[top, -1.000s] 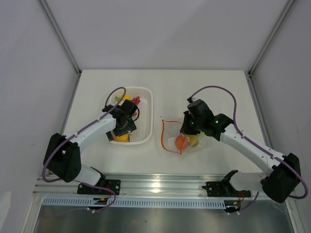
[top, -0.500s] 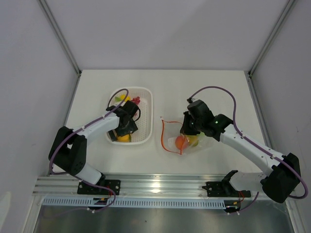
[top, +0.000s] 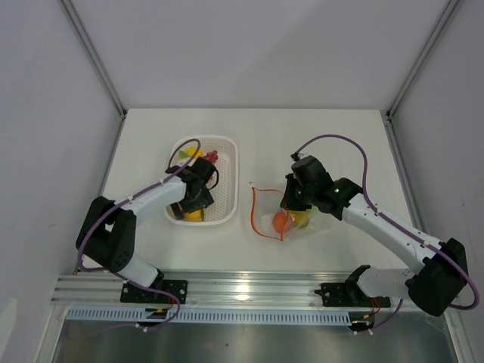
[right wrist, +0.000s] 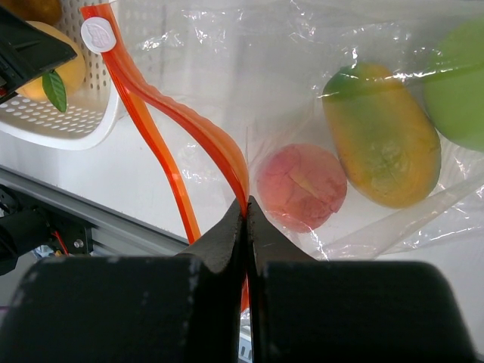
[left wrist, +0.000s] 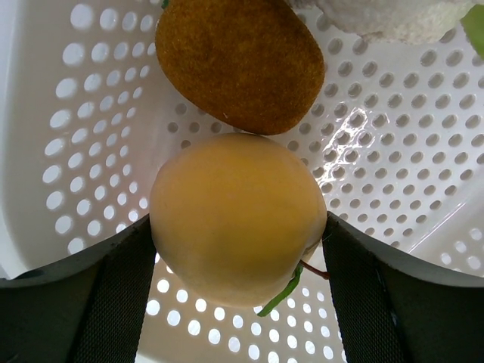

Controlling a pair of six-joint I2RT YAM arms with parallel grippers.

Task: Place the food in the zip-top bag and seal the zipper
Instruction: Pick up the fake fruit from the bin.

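Note:
My left gripper (top: 193,212) is down in the white perforated basket (top: 231,178), its jaws closed on either side of a yellow fruit (left wrist: 234,219) with a green leaf. A brown-orange fruit (left wrist: 238,60) and white cauliflower (left wrist: 393,19) lie just beyond it. The clear zip-top bag (top: 306,221) lies right of the basket, its mouth open. My right gripper (right wrist: 245,208) is shut on the upper orange-red zipper strip (right wrist: 166,106) and holds it up. Inside the bag are a red peach (right wrist: 301,187), a mango (right wrist: 382,144) and a green apple (right wrist: 461,83).
Red grapes (top: 212,156) and a yellow piece (top: 189,153) sit at the basket's far end. The basket's near corner (right wrist: 76,113) is close to the bag's mouth. An aluminium rail (top: 249,287) runs along the table's near edge. Grey walls stand on three sides.
My left gripper has moved down and nearer into the basket's near end and closed round the yellow fruit. The right gripper and bag have not moved.

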